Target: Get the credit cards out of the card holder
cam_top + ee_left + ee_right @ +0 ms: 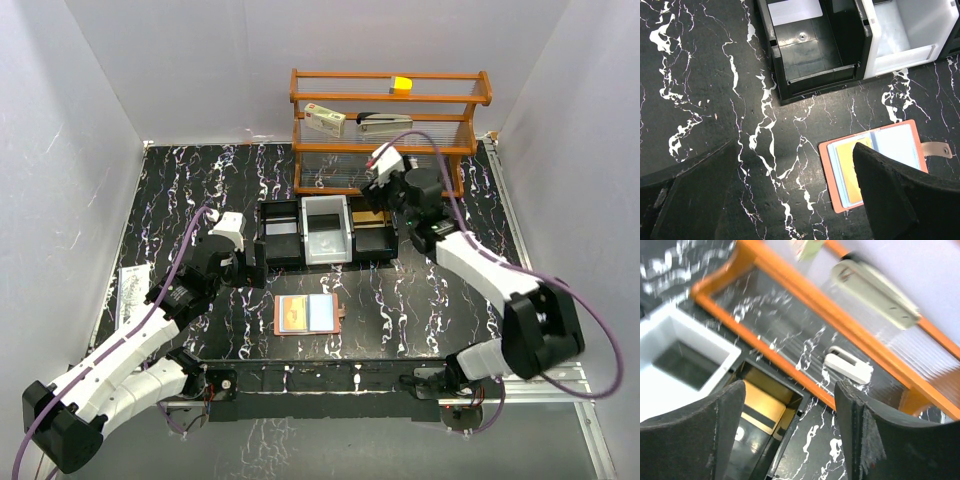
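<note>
The holder (308, 314) lies open mid-table, cards (850, 172) in its pockets; the left gripper (790, 195) hovers near it, jaws wide, ready to pick. The right gripper (790, 435) hangs apart and empty over the tray (815, 85), where a yellow card (760, 411) lies

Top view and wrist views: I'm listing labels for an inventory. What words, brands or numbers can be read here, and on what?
None can be read in any view.
white-and-red box on the shelf: print too small to read.
paper sheet at the left edge of the table: print too small.
yellow-orange card in the card holder: no print shows.
</note>
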`<state>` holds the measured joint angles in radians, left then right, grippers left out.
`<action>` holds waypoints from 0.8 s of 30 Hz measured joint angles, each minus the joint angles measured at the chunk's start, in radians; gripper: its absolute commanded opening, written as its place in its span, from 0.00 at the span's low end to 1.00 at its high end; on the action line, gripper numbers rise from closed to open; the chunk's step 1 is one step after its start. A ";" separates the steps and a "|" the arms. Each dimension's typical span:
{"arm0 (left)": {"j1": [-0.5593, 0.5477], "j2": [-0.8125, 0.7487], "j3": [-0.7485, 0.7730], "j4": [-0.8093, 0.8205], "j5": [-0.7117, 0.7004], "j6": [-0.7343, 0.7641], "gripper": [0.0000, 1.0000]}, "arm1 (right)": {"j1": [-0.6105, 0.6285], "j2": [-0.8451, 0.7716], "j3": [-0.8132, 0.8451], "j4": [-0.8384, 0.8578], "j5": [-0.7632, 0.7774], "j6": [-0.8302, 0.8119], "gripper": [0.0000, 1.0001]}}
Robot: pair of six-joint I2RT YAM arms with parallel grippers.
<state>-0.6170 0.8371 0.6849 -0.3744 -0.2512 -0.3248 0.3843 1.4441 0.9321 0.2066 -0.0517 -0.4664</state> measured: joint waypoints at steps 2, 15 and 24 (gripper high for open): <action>0.000 0.000 0.000 0.000 -0.002 0.000 0.99 | 0.000 -0.089 0.000 -0.004 0.050 0.124 0.81; 0.000 -0.029 -0.001 0.003 -0.013 -0.035 0.99 | -0.007 -0.632 -0.254 -0.165 0.060 0.863 0.98; 0.000 -0.044 -0.053 0.008 0.058 -0.192 0.99 | 0.023 -0.541 -0.419 -0.142 -0.347 1.265 0.98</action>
<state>-0.6170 0.7929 0.6319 -0.3668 -0.1928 -0.5171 0.4076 0.9028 0.5133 0.0647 -0.3985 0.7990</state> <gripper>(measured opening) 0.986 0.981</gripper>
